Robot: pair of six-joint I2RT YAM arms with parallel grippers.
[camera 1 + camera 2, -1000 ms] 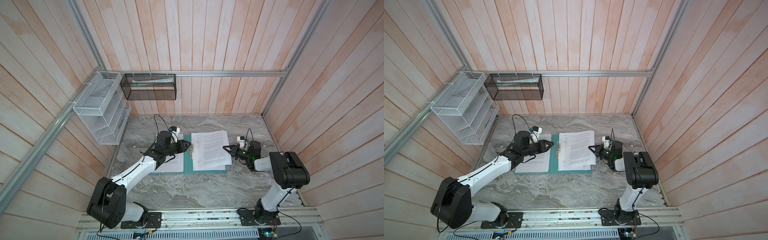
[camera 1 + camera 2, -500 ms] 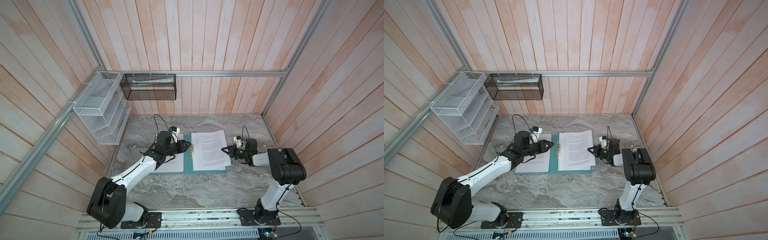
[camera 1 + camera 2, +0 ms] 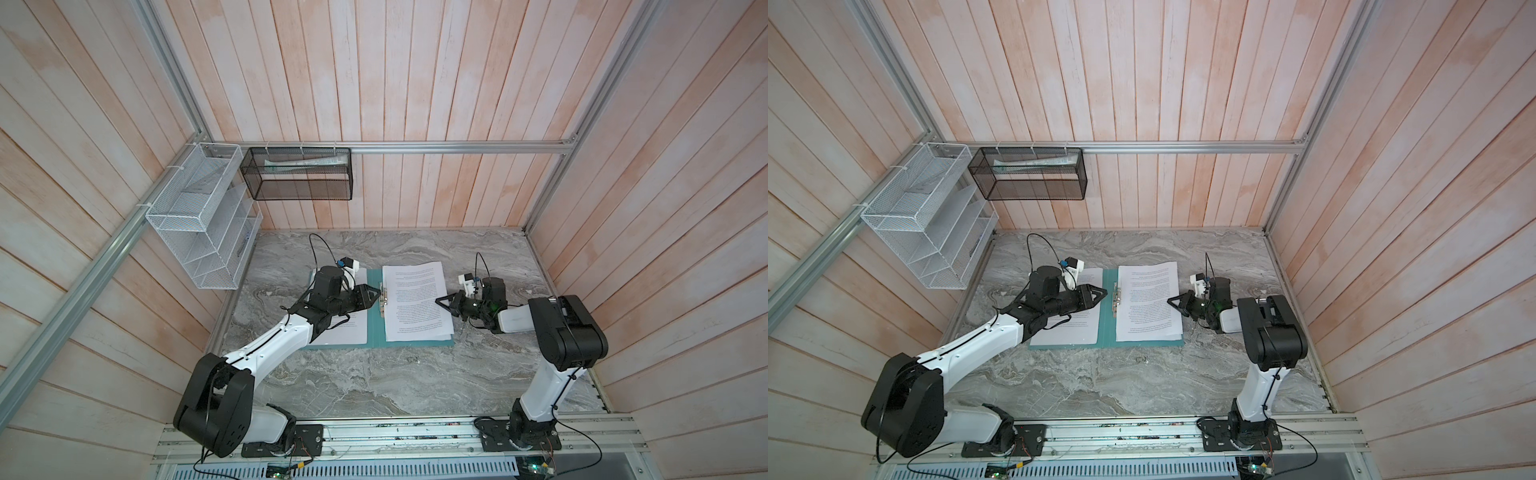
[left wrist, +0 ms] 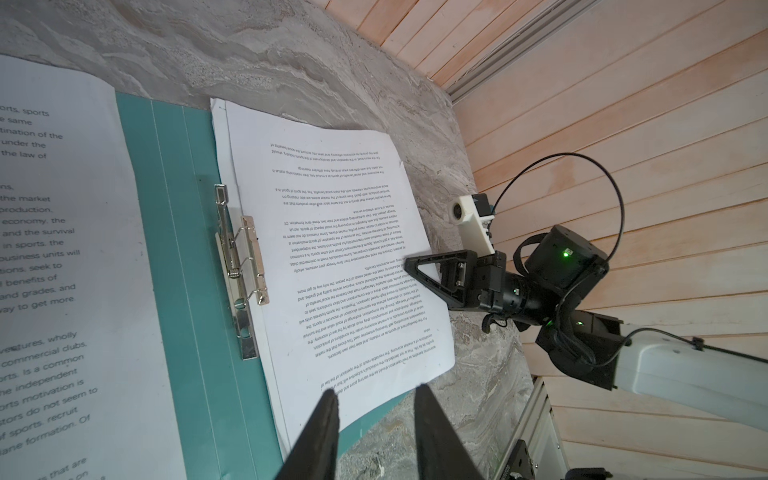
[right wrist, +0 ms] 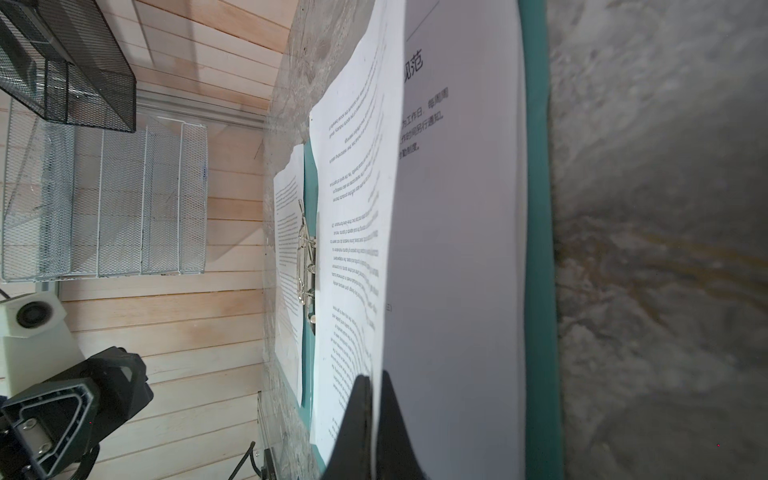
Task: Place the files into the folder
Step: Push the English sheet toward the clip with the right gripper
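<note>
The teal folder (image 3: 374,328) (image 3: 1106,328) lies open on the marble table, its metal clip (image 4: 241,266) by the spine. The files lie on both covers: one printed sheet (image 3: 351,330) on the left, a stack (image 3: 415,303) (image 3: 1148,303) on the right. My right gripper (image 3: 438,300) (image 5: 375,376) is shut on the right edge of the stack's top sheet (image 5: 353,208), which is lifted off the sheet below (image 5: 457,249). My left gripper (image 3: 376,293) (image 4: 376,392) hovers over the spine beside the clip, open, with nothing between its fingers.
A white wire-mesh rack (image 3: 199,216) hangs on the left wall. On the back wall is a black mesh basket (image 3: 299,178) with rolled paper in it. Wooden walls close the table on three sides. Both arm bases sit on the front rail.
My right gripper has shifted a little to the left with the sheet edge, and the right arm has drawn in. The left gripper's jaws have parted slightly; its arm has stayed put.
</note>
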